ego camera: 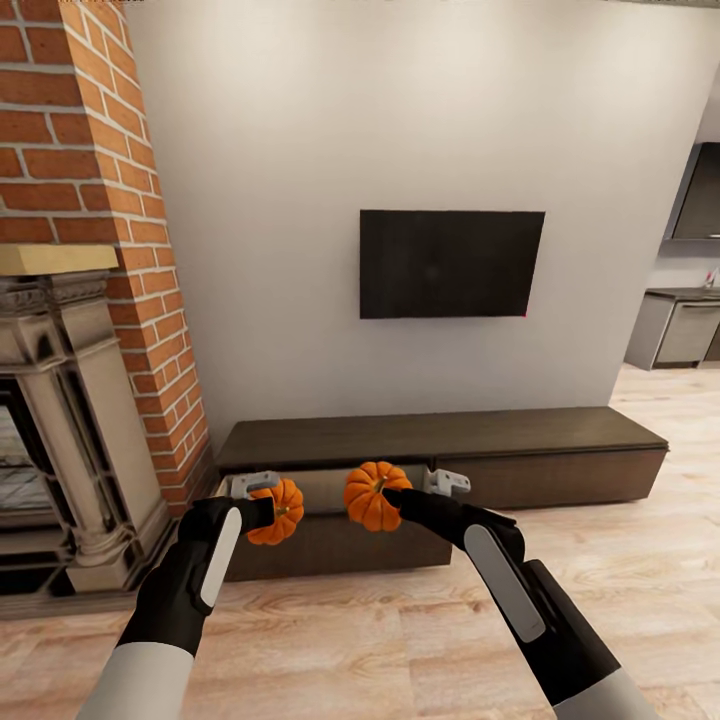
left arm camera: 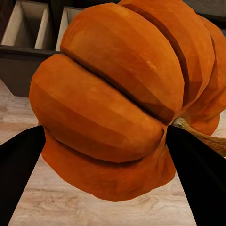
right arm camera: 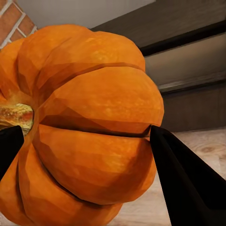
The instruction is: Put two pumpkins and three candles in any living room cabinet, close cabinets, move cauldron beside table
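- Left gripper (ego camera: 268,512) clamped on a pumpkin (ego camera: 279,511); in the left wrist view the dark fingers (left arm camera: 21,174) press either flank of the orange body (left arm camera: 113,99), stem out to one side.
- Right gripper (ego camera: 392,497) likewise clamped on the second pumpkin (ego camera: 372,495); the right wrist view shows its fingers (right arm camera: 188,183) pinching the ribs (right arm camera: 89,122), stem sideways.
- Both pumpkins are carried in the air, just in front of the cabinet (ego camera: 440,440), the long dark unit under the wall TV (ego camera: 452,263).
- An upper drawer (ego camera: 330,490) looks pulled out behind the pumpkins; pale compartments (left arm camera: 29,24) show past the left pumpkin in the left wrist view.
- Step in hand, as I judge it: bringing both pumpkins over the open drawer to drop them in.
- To do it well: roll closer so the arms reach over the drawer front, not against it. Carry each pumpkin above the front edge before lowering.
- Lower until the fruit is well inside the pale compartment, then part the fingers; a round body let go from high up will likely roll or bounce.
- Place one at a time, the pumpkins apart, so the arms do not cross or knock each other.
- Risk: pumpkins sitting too tall could stop the drawer closing; set them on their flatter side if possible.
- No candles in sight here.
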